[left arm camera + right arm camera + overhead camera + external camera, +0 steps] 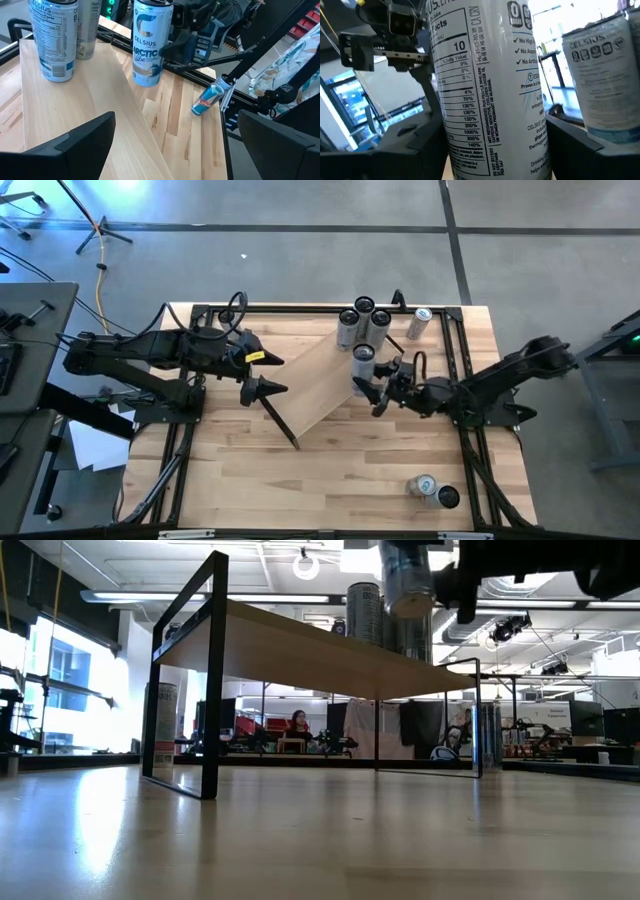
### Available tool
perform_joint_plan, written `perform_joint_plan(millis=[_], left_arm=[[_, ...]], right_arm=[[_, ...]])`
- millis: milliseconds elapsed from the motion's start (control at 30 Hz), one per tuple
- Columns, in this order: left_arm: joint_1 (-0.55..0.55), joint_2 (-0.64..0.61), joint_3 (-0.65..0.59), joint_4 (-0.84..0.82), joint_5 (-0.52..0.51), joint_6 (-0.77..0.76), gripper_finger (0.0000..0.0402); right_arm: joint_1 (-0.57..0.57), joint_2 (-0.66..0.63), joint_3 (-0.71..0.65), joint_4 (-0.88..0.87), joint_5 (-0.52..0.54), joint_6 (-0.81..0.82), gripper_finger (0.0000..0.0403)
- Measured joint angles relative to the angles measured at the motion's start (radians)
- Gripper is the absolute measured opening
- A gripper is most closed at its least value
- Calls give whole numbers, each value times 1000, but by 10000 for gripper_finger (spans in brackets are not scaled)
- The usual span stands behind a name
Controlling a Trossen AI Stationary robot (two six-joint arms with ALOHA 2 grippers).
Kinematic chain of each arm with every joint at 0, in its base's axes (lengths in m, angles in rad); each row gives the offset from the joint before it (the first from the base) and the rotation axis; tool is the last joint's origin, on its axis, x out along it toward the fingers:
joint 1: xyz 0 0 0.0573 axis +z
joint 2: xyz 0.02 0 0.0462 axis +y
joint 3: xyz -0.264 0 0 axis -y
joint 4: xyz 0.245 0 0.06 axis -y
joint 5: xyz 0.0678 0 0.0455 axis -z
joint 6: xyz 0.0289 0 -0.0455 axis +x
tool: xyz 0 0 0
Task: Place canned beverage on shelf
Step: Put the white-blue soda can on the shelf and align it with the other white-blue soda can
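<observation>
Butcher-block tabletop [320,840] (workshop behind).

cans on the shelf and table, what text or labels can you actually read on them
"CELSIUS" and "ARCTIC Vibe": held can.
"Nutrition Facts": neighbouring shelf can; its fine print is too small.
"Facts", "10", "% Daily Value", "No High": held can, right wrist view.
"CELSIUS": next can.
Blue lying can: logo unreadable.

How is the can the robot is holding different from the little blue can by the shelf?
The held can is tall, white and upright on the shelf, gripped by the right gripper. The blue can is shorter, lies on its side on the tabletop, and nothing holds it. Both are drink cans.
</observation>
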Motion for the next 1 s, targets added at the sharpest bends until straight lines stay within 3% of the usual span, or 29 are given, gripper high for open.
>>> perform_joint_plan(millis=[200, 367, 700, 1000], left_arm=[[0, 0, 0, 0, -16, -21, 388], [0, 0, 0, 0, -16, -26, 388], [0, 0, 0, -1, -17, -52, 388], [0, 0, 0, -1, -17, -64, 388]], right_arm=[[-17, 134, 0, 170, 5, -68, 261], [-31, 195, 1, 177, 5, -103, 261], [-81, 210, 1, 179, -1, -135, 261], [-116, 210, 2, 130, -97, -131, 262]])
